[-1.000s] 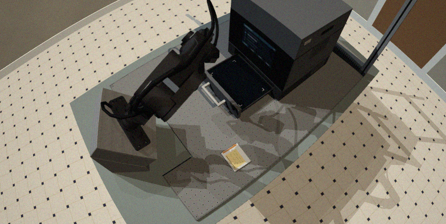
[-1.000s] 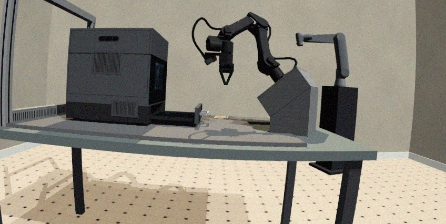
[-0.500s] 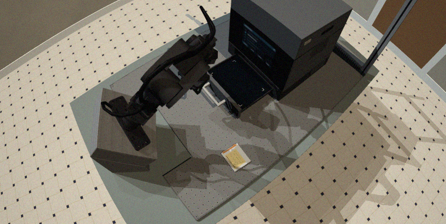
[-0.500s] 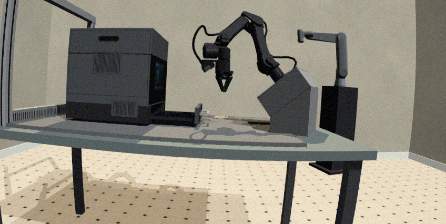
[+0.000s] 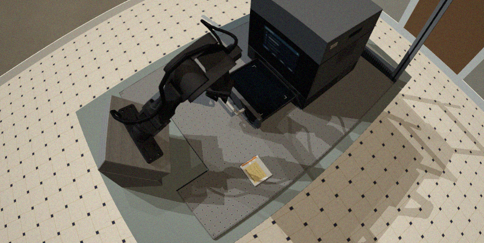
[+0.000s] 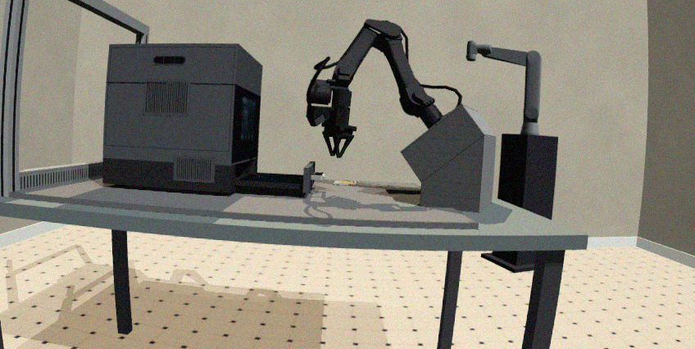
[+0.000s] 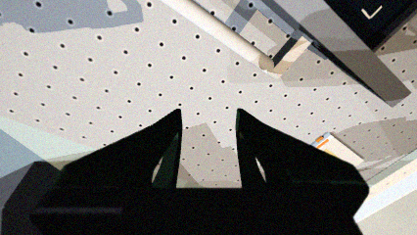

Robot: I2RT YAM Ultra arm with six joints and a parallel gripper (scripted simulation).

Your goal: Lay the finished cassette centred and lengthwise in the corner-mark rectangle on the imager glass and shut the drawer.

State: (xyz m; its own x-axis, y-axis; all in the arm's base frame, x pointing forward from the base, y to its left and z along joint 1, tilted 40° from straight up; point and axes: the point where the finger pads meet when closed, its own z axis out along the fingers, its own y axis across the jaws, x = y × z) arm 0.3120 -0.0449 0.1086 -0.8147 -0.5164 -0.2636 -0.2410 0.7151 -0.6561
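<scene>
The cassette FINISHED (image 5: 255, 170), a flat clear plate with a yellow gel and an orange stripe, lies on the perforated board near the front edge. Its corner shows in the wrist view (image 7: 333, 145). The gel imager IM (image 5: 312, 27) is a dark box with its drawer (image 5: 261, 88) pulled out. The dark glass with white corner marks (image 7: 370, 12) is bare. The drawer's pale bar handle (image 7: 220, 31) faces the arm. My gripper (image 6: 338, 150) hangs well above the board, just in front of the handle, pointing down. Its fingers stand partly apart with nothing between them.
The arm's wedge-shaped base block (image 5: 136, 138) stands at the left of the board. A metal frame (image 5: 424, 27) rises behind IM at the far right. A small grey robot arm on a dark box (image 6: 529, 101) stands beyond the base block.
</scene>
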